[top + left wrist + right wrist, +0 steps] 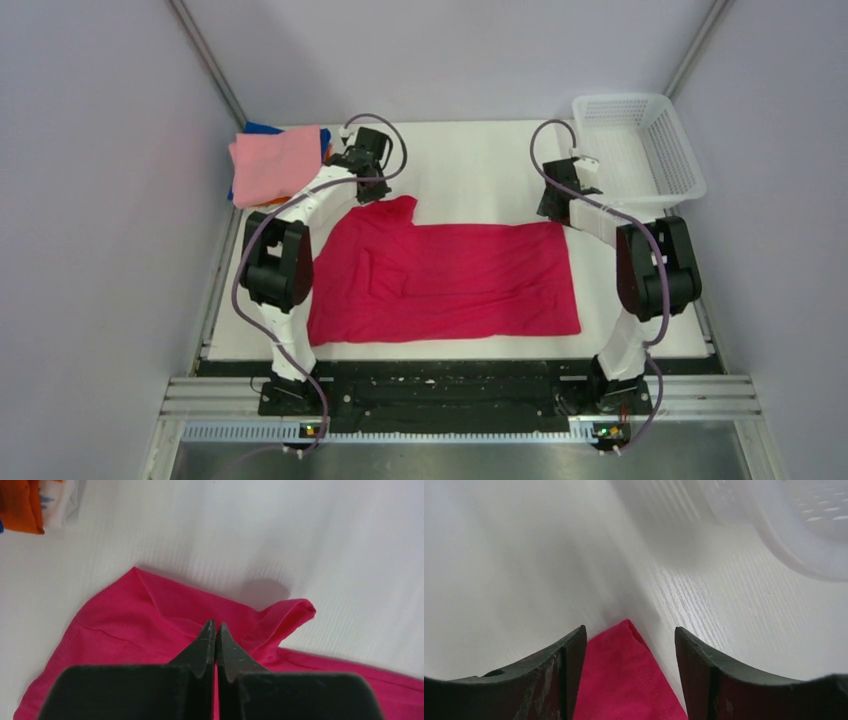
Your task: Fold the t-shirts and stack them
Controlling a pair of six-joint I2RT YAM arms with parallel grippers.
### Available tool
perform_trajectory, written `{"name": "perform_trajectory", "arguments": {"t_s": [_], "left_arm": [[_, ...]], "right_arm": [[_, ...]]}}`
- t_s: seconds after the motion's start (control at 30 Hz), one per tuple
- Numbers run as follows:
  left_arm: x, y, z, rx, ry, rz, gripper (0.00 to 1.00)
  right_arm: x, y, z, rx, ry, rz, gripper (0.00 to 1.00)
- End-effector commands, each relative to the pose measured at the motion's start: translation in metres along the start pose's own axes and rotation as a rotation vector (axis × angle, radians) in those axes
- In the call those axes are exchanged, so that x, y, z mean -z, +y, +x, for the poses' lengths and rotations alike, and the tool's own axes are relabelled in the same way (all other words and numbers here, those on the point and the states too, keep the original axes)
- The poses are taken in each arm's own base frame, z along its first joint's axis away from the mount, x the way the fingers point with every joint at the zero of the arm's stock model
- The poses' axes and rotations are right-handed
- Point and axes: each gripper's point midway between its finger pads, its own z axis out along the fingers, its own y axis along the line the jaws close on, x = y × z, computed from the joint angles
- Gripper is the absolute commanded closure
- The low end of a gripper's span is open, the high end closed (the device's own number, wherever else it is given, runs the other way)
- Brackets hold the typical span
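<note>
A crimson-red t-shirt point(445, 280) lies spread flat on the white table point(470, 160). My left gripper point(367, 192) is at its far left corner by the sleeve. In the left wrist view that gripper point(216, 627) is shut, pinching the red cloth point(150, 615) near the raised sleeve. My right gripper point(556, 213) is at the far right corner. Its jaws point(629, 628) stand open on either side of the shirt's corner point(624, 680). A stack of folded t-shirts, pink one on top point(275, 165), sits at the far left, with orange point(20, 505) and white point(60, 500) edges showing.
A white plastic mesh basket point(640, 140) stands at the far right corner of the table, just beyond my right gripper, and shows blurred in the right wrist view point(804, 530). Purple walls close in both sides. Both arm bases sit at the near edge.
</note>
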Motion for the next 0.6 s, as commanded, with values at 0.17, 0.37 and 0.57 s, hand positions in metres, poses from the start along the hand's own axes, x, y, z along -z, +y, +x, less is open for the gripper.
{"name": "perform_trajectory", "arguments": {"t_s": [0.17,0.37,0.57], "left_arm": [[0.039,0.002,0.007,0.019,-0.045,0.042,1.00],[0.047,0.005,0.012,0.014,-0.048,0.044,1.00],[0.051,0.009,0.013,0.004,-0.055,0.039,1.00]], "right_arm": [[-0.019,0.005,-0.001,0.031,0.011,0.023,0.44],[-0.018,0.003,0.008,0.035,0.028,0.018,0.52],[-0.019,0.004,0.009,0.033,0.032,0.007,0.57]]}}
